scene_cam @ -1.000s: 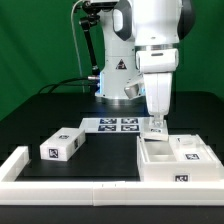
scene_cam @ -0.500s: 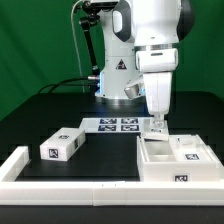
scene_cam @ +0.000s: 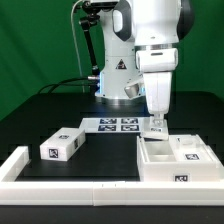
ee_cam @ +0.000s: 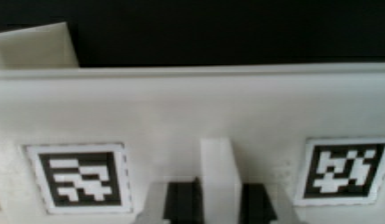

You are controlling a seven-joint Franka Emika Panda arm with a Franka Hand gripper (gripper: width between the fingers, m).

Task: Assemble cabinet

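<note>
The cabinet body (scene_cam: 176, 160) is a large white open box with tags, lying at the exterior view's right. My gripper (scene_cam: 157, 126) points straight down at its far wall. In the wrist view the cabinet's white wall (ee_cam: 189, 105) fills the picture, with one tag (ee_cam: 77, 178) on each side. A thin white upright rib (ee_cam: 219, 165) of the cabinet stands between my dark fingers (ee_cam: 180, 205). My gripper (ee_cam: 219, 198) is shut on that rib. A smaller white tagged block (scene_cam: 62, 143) lies apart at the exterior view's left.
The marker board (scene_cam: 118, 124) lies flat behind the parts, next to the robot base (scene_cam: 115, 85). A long white border rail (scene_cam: 70, 185) runs along the front and turns up the exterior view's left side.
</note>
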